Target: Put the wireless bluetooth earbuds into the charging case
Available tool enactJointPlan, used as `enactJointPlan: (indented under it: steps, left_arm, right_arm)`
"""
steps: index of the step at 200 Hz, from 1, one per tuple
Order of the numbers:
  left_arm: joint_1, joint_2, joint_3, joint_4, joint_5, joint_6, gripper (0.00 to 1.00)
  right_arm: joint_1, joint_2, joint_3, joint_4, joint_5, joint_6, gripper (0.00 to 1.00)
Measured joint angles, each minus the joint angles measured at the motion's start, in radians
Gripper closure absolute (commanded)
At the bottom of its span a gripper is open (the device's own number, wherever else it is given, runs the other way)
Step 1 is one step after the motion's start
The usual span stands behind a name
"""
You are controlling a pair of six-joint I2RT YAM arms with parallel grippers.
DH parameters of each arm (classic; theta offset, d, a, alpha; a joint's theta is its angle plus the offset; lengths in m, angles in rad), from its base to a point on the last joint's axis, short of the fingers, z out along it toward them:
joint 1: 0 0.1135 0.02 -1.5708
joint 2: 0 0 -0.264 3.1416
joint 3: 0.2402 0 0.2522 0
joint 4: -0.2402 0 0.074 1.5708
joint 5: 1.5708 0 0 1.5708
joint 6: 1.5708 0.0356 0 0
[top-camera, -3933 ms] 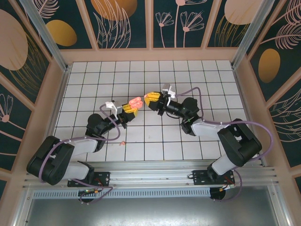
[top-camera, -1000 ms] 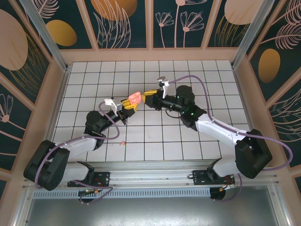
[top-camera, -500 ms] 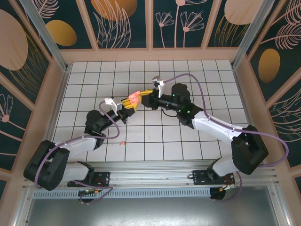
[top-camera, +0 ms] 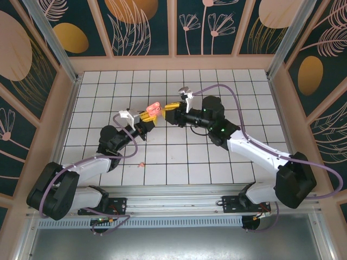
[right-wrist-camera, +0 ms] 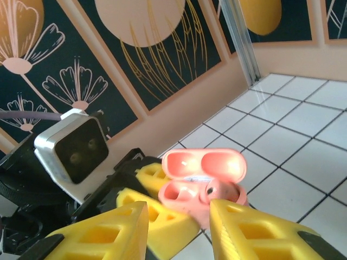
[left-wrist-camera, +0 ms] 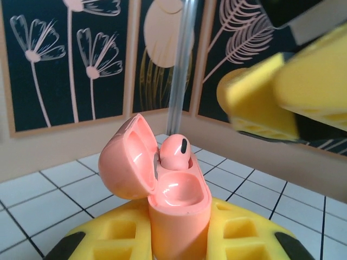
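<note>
The left gripper is clamped on the base of the pink charging case, holding it upright between yellow fingers with the lid hinged back. One earbud pokes up from a well inside the case. Just ahead of the case, the right gripper hangs with jaws narrowly parted and nothing between them. A second earbud lies on the tiled floor, well below the left gripper in the top view.

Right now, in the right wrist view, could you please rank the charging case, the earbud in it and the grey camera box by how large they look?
1. charging case and grey camera box: nearly alike, the open case slightly wider, so no firm ranking.
2. earbud: clearly smallest.
</note>
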Motion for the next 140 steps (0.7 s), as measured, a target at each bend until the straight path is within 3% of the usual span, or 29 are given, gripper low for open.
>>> enactJointPlan:
  steps: [32, 72, 140]
  left_arm:
    - [0.034, 0.000, 0.010, -0.048, -0.043, -0.099, 0.85]
    - [0.152, -0.001, 0.016, -0.109, -0.049, -0.224, 0.85]
    - [0.283, -0.014, 0.059, -0.263, -0.045, -0.343, 0.85]
  right_arm:
    - [0.038, 0.021, 0.123, -0.189, 0.076, 0.013, 0.65]
    - [0.140, 0.074, 0.265, -0.367, 0.189, 0.034, 0.65]
    - [0.267, 0.207, 0.374, -0.636, 0.369, 0.235, 0.65]
